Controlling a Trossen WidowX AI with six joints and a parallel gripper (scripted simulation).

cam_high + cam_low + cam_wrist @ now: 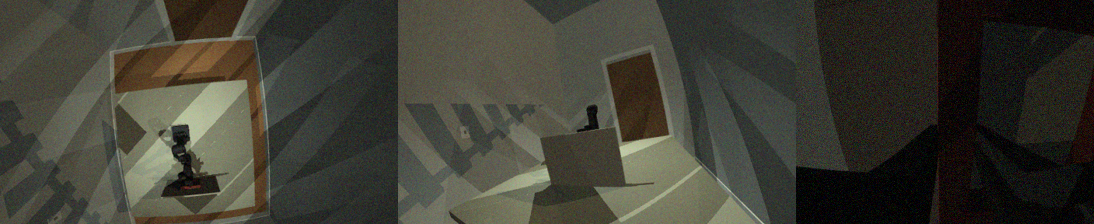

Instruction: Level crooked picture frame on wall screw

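Observation:
The picture frame point(957, 60) point(191, 187) is dark red. In the wrist view its near bar stands upright in the middle, with another bar across the top and one at the right edge. A dim grey picture area point(1051, 95) lies inside. The frame is a small red strip in the top view and is hidden behind the panel in the exterior view. My gripper point(954, 132) is shut on the near bar, one black finger on each side. The screw and notched strip are not visible. Low light and tiny size hide whether the frame is level.
The upright panel point(582, 159) point(210, 188) hides most of the arm in the exterior view. The arm point(180, 134) point(592, 114) stands on the pale table top point(229, 117). A brown door point(639, 97) is behind. Patchy shadows cross walls and table.

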